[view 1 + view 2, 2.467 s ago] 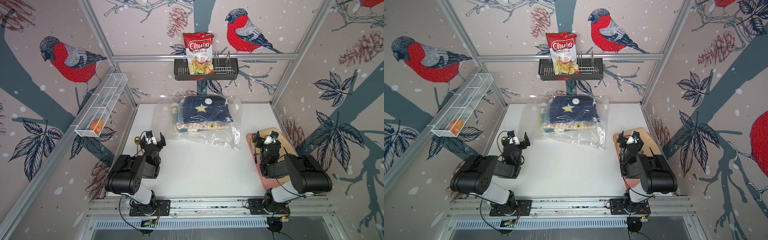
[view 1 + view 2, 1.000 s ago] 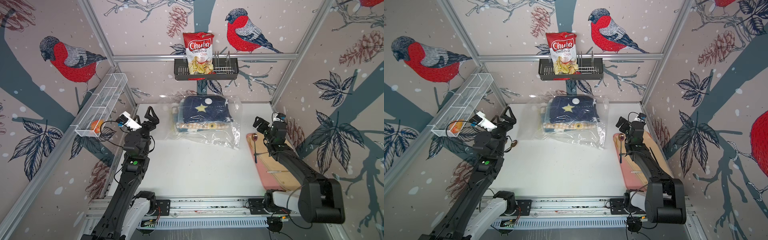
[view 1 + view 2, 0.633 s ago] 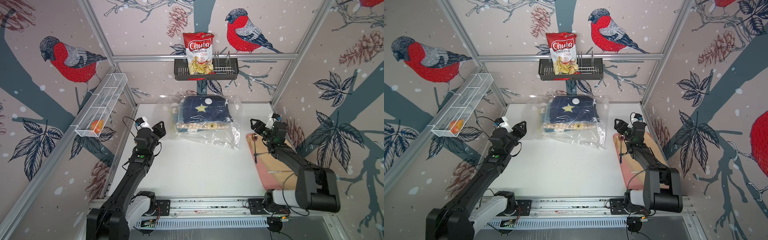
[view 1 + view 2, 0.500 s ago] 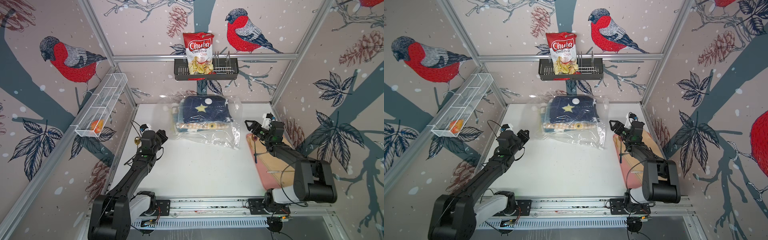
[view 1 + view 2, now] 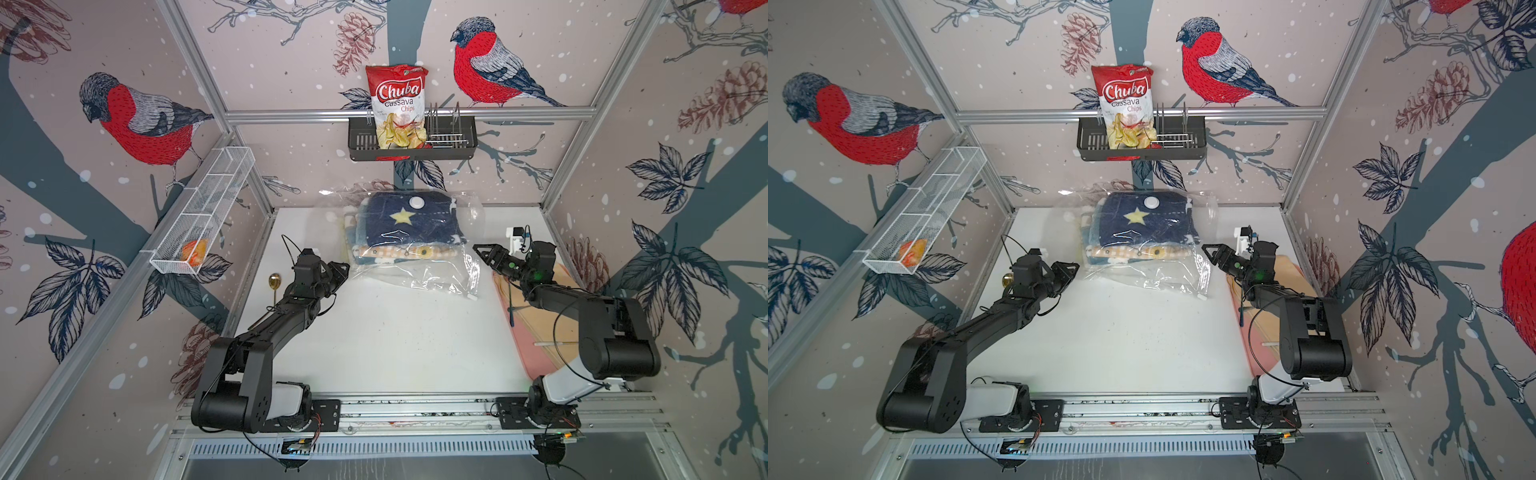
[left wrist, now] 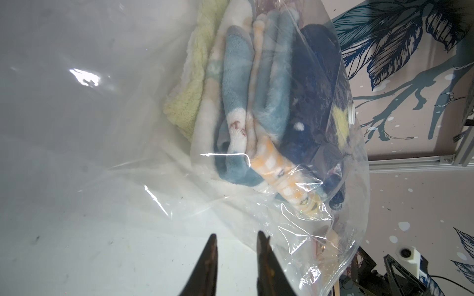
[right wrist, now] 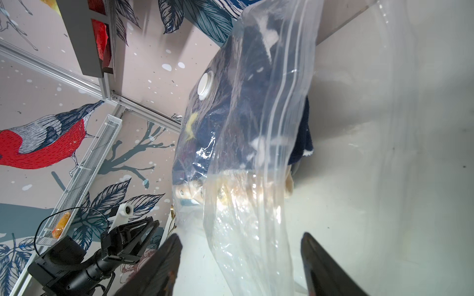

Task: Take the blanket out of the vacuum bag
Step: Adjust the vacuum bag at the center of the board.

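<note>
one vacuum bag (image 5: 437, 279), one blanket (image 5: 415, 227)

In both top views the red chips bag (image 5: 397, 108), standing upright in the black wall rack (image 5: 453, 143), reads "Chuba" in white script on red, with "Cassava Chips" in smaller letters just below on its white panel

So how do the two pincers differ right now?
The left pincer has a narrow gap with nothing in it; the right pincer gapes wide, with the bag's loose edge between its jaws. The left sits at the bag's left side, the right at its right. Both are black and point at the bag.
</note>
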You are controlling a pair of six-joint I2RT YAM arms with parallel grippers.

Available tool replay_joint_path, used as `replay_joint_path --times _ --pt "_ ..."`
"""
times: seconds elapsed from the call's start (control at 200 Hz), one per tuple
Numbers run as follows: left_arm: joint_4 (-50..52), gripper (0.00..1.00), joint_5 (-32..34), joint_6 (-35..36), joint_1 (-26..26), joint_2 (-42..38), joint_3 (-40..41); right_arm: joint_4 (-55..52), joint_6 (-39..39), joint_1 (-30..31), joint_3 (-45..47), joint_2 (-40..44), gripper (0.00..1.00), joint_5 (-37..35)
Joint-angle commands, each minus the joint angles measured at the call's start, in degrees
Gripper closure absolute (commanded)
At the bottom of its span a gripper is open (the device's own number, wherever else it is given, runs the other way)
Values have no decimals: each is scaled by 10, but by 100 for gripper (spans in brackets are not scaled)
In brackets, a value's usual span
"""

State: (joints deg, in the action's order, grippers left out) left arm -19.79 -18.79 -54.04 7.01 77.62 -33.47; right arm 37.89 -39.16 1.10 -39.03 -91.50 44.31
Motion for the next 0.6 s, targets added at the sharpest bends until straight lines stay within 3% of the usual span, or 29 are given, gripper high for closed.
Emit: replay_joint_path --times 0.0,0.16,0.33,0.475,0.595 --pt "-65 63 -48 -27 0 17 -3 17 -1 4 -7 -10 34 14" --pt "-102 61 -62 -41 5 53 -12 21 -5 11 -12 -21 42 20" --pt "-66 67 2 -4 17 54 -25 16 -2 17 -18 -28 55 23" --pt "-3 75 97 45 43 56 -53 12 2 25 -22 -33 66 22" --pt "8 87 150 56 58 64 -59 6 5 38 -27 -40 78 19"
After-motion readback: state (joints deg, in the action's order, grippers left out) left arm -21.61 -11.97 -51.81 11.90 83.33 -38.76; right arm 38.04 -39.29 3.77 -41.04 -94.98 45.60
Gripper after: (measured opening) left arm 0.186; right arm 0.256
